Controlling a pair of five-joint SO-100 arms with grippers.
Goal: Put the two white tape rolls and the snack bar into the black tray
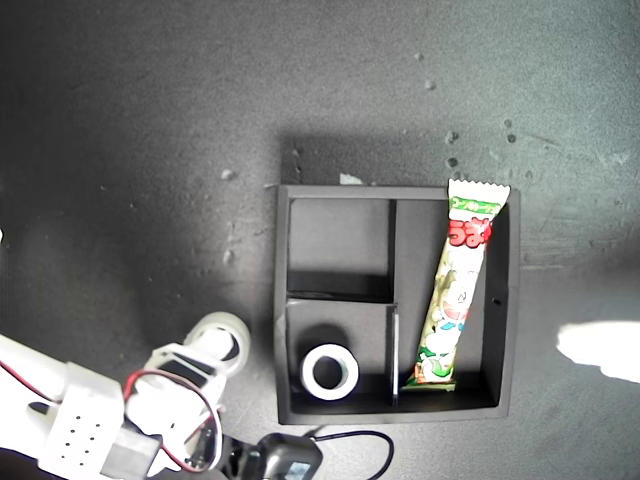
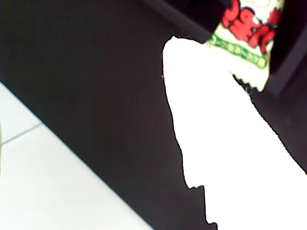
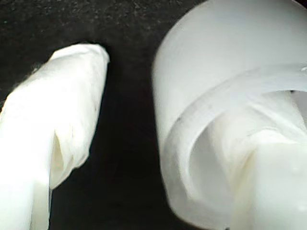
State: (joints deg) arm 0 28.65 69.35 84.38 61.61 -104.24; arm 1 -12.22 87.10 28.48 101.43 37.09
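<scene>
Currently the second gripper [image 1: 222, 352] has its jaws around a white tape roll [image 1: 226, 338] just outside the black tray [image 1: 508, 300], presumably to lift it, while another roll [image 1: 330, 370] and the snack bar [image 1: 455, 290] lie inside; first gripper's jaws: cannot tell.

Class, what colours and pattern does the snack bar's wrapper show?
The snack bar is green and white with red lettering and cartoon pictures, clearest in the exterior view.
</scene>
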